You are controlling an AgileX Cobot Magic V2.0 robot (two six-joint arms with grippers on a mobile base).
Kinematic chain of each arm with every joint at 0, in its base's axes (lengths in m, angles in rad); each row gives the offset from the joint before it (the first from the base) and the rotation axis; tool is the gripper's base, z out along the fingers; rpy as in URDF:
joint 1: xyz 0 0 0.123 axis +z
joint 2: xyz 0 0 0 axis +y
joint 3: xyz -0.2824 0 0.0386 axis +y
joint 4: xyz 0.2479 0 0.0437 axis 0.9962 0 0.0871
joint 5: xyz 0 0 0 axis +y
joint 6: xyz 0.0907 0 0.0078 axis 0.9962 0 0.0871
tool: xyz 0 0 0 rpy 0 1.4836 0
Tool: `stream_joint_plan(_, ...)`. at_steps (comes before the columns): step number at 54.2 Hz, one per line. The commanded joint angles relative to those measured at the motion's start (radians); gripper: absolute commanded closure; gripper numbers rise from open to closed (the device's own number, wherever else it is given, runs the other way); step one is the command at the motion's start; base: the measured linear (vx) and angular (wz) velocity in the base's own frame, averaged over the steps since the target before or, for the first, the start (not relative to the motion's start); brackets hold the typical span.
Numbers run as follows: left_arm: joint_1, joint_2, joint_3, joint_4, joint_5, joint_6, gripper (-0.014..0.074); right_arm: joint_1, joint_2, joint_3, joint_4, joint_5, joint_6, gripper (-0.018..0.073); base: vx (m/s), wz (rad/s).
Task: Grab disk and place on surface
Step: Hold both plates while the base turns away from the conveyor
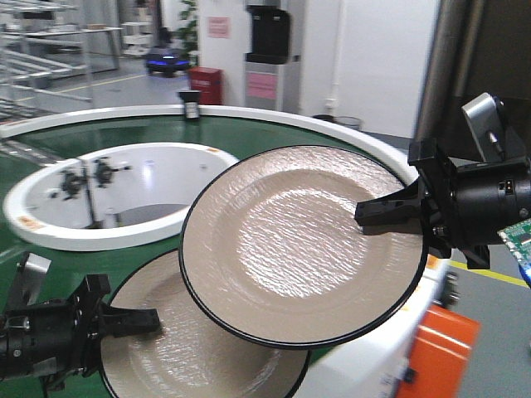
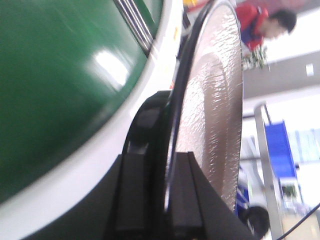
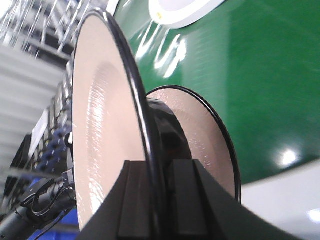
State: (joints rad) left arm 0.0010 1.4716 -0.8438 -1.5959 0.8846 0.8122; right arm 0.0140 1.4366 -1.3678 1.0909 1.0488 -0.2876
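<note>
Trouble lay mostly in how thin the grips were. At the lower left of the front view the left claw was pinched on the left rim of the lower disk, which hung tilted. The left wrist view showed only the black edge caught between the fingers. With so little of the rim held and all the weight hanging past it, that disk could have pivoted or slid out on any quick swing.

Over the centre of the frame the upper disk hung tilted, its lower edge overlapping the lower disk, though I could not tell whether they touched. Had either arm risen or dropped carelessly, the two rims could have knocked together and jarred a grip loose.

At the right, the right claw was clamped on the upper disk's right rim, again by the edge alone.

Both disks hung beside the green belt and its white border. The dark tabletop did not show, so I judged a carry lay ahead, and a tilted disk set down edge-first could have skidded.
</note>
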Motion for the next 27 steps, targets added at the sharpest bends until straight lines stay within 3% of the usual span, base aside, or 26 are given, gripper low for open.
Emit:
stream_joint_plan(1,-0.002,-0.048,-0.029,-0.117,0.072,-0.016,0.0598,-0.004,-0.038,-0.04,0.118,-0.038,0.002,0.0564,-0.18,-0.61)
stream_joint_plan(27,-0.002,-0.048,-0.029,-0.117,0.072,-0.016,0.0598,-0.004,-0.038,-0.04,0.118,-0.038,0.002,0.0564,-0.15,-0.69)
